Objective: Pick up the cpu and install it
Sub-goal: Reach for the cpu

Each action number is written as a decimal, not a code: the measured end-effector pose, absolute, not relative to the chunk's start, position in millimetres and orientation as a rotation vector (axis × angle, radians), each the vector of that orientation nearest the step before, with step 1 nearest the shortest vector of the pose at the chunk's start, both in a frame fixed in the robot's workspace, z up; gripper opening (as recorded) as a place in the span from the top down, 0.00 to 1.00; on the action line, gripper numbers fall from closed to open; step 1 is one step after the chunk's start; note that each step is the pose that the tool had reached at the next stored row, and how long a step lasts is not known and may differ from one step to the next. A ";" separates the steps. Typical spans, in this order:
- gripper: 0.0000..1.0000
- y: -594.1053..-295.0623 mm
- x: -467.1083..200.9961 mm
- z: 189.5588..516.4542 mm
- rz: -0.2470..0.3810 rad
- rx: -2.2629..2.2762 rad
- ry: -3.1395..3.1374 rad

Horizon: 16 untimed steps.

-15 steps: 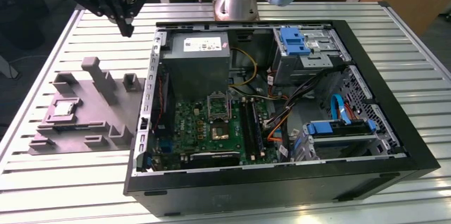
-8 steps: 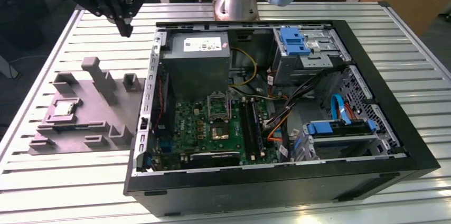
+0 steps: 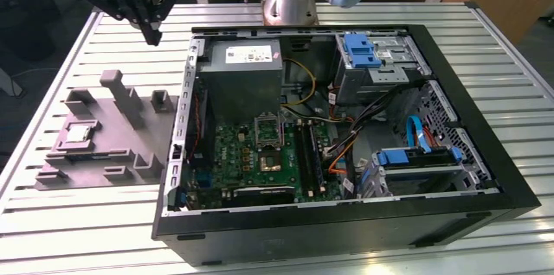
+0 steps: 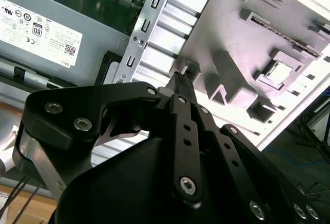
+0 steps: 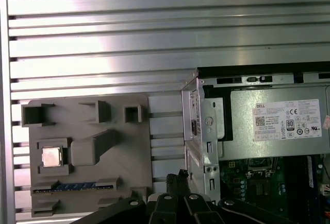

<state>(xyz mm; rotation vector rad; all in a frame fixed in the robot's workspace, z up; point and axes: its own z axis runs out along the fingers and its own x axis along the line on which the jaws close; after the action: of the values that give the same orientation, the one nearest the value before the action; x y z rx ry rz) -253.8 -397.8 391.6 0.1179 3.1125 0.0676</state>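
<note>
Above table (image 3: 87,223), at exterior view's left: gripper (image 3: 154,34) aloft, fingers (image 4: 181,110) pressed together, empty. Cpu (image 3: 78,133) lying flat, silver top up, in recess of grey fixture (image 3: 130,145) on table, beside open case (image 3: 346,226), well apart from gripper.

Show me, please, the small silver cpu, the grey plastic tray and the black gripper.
small silver cpu (image 5: 52,156): first wrist view, centre of metal top.
grey plastic tray (image 5: 129,147): first wrist view, bare flat surface.
black gripper (image 3: 155,36): exterior view, between its fingertips.
</note>
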 end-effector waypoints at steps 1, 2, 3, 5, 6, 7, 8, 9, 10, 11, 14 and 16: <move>0.89 -397.8 -254.0 391.6 0.068 0.118 3.112; 0.89 -397.8 -254.3 391.6 0.068 0.118 3.112; 0.89 -397.8 -254.5 391.5 0.068 0.118 3.112; 0.89 -397.8 -254.9 391.5 0.068 0.118 3.112; 0.89 -397.8 -255.1 391.5 0.068 0.118 3.113; 0.89 -397.8 -255.3 391.6 0.068 0.118 3.113; 0.89 -397.8 -255.5 391.5 0.068 0.118 3.113; 0.89 -397.8 -255.7 391.5 0.068 0.118 3.112; 0.89 -397.8 -256.0 391.5 0.068 0.118 3.112; 0.89 -397.8 -256.1 391.5 0.068 0.118 3.113; 0.89 -397.8 -256.9 391.5 0.068 0.118 3.112; 0.89 -397.8 -257.3 391.5 0.068 0.118 3.113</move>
<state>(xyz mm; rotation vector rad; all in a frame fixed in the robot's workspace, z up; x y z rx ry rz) -257.3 -397.8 391.5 0.1180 3.1125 0.0676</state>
